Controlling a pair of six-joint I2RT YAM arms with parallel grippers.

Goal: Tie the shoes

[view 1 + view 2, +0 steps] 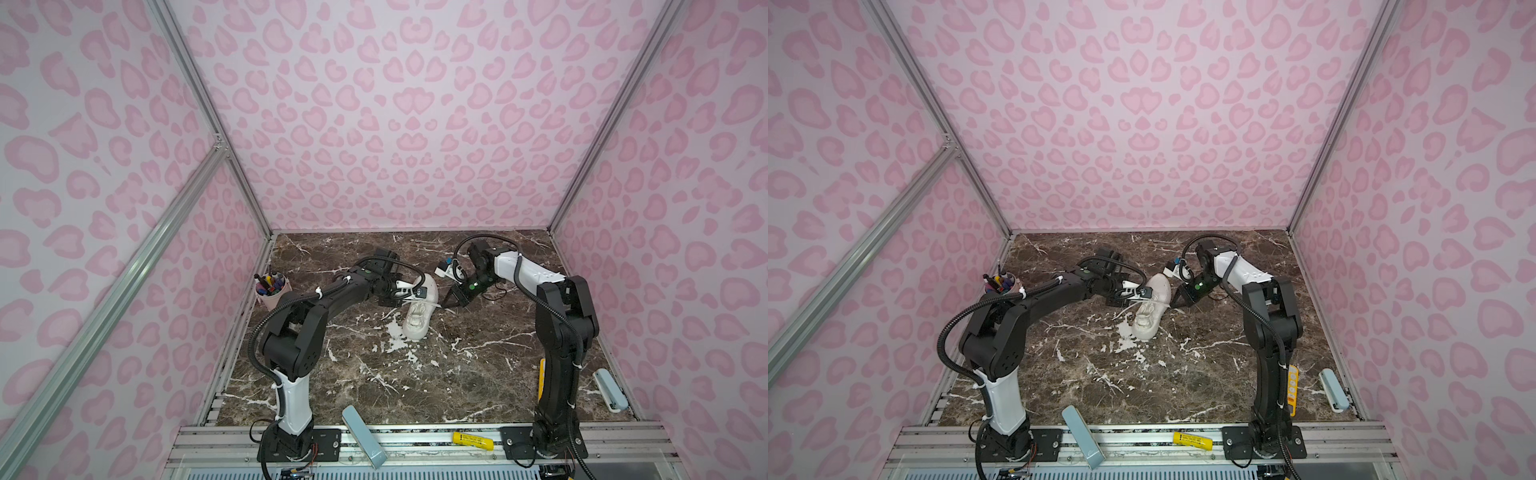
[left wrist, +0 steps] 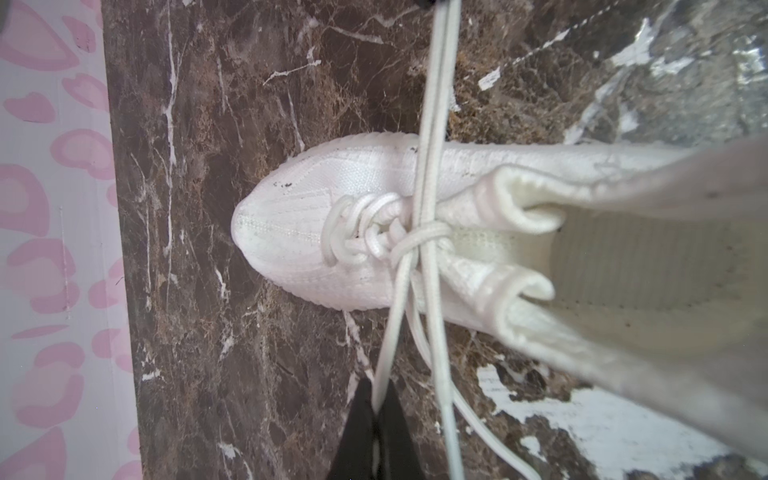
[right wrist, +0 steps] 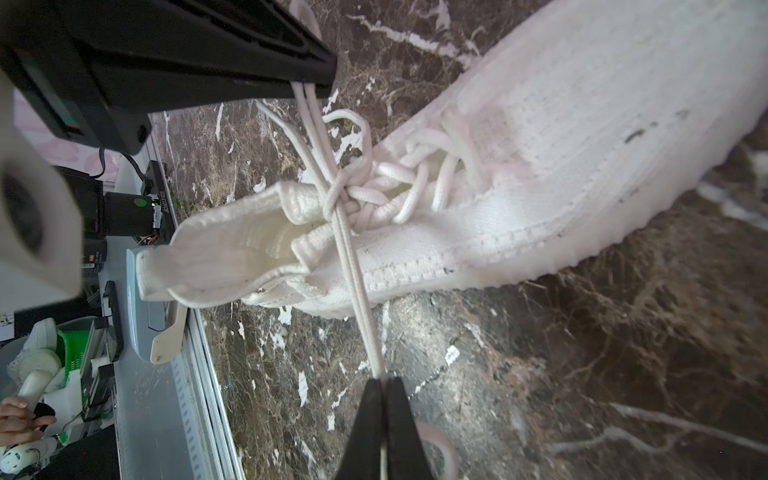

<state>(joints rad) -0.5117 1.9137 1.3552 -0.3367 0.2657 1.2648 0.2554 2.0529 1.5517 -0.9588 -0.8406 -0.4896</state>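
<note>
Two grippers, each clamped shut on a lace (image 2: 432,104), flank the shoe (image 1: 417,322) near the table (image 1: 478,374) centre, heel near, toe far: left gripper (image 2: 376,399) at its left, right gripper (image 3: 383,386) at its right, so tightening the knot (image 2: 419,241) likely means pulling crosswise to the shoe's long axis.

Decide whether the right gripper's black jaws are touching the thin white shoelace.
Touching. The right wrist view shows the black right gripper shut on the thin white shoelace, which runs taut straight into its closed tips.
</note>
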